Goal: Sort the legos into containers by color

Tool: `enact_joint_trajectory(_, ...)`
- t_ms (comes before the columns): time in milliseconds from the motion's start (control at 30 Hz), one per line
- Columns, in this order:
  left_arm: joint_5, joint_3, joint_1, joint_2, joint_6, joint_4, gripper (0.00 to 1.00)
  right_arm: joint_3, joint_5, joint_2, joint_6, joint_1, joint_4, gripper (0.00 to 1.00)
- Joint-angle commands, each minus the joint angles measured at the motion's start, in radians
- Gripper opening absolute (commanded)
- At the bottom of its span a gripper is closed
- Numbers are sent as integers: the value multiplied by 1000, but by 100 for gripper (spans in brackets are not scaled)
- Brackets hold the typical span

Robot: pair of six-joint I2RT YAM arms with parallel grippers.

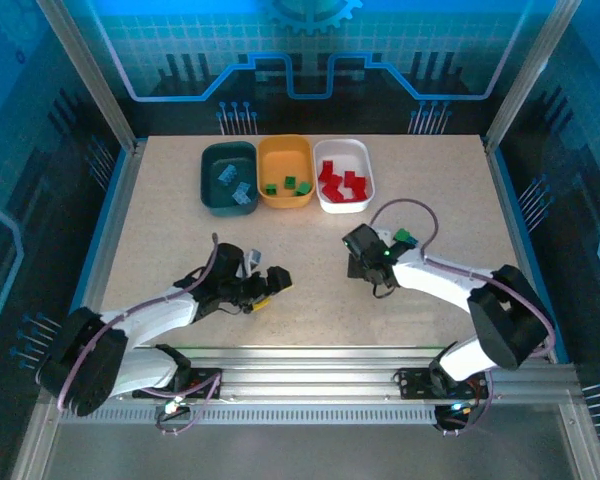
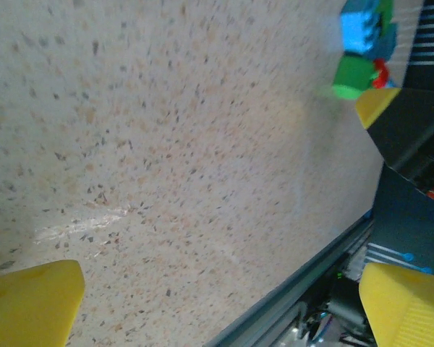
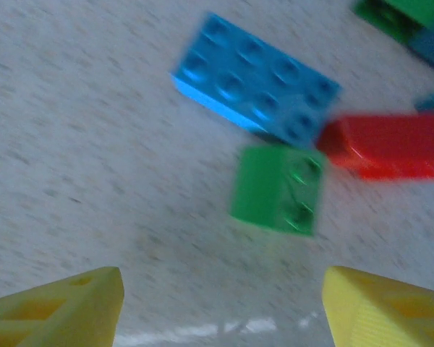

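Observation:
Three containers stand in a row at the back: a dark teal tub [image 1: 216, 160] with light blue legos [image 1: 236, 186], an orange-yellow tub [image 1: 285, 150] with green legos [image 1: 288, 185], and a white tub [image 1: 344, 150] with red legos [image 1: 340, 182]. My right gripper [image 1: 363, 246] [image 3: 220, 311] is open over loose legos: a green brick [image 3: 278, 188] just ahead of its yellow fingertips [image 3: 387, 311], then a blue brick [image 3: 257, 87] and a red brick [image 3: 390, 144]. A green brick [image 1: 404, 237] shows beside it. My left gripper [image 1: 272, 284] [image 2: 217, 311] is open over bare table.
The left wrist view catches the loose pile far off: a blue brick [image 2: 358, 29], a green one [image 2: 351, 76] and a red one [image 2: 380, 71]. The metal rail [image 1: 310, 360] runs along the near table edge. Panels printed with circuit patterns stand around the back and sides of the table.

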Motion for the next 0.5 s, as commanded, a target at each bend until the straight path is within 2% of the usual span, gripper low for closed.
enact_joint_trajectory(0, -27, 47, -40, 45, -18, 52, 99, -40, 39, -52, 61, -14, 12, 75)
enact_joint_trajectory(100, -30, 67, -61, 77, -21, 54, 99, -51, 8, -28, 54, -43, 35, 74)
enact_joint_trajectory(200, -29, 80, -72, 99, -26, 54, 99, -53, -19, 14, 28, -72, 96, 67)
enact_joint_trajectory(333, -25, 94, -77, 114, -25, 43, 99, -20, -34, 92, 3, -112, 134, 63)
enact_joint_trajectory(467, -32, 108, -77, 108, -11, 11, 99, 13, -31, 150, -2, -124, 152, 61)
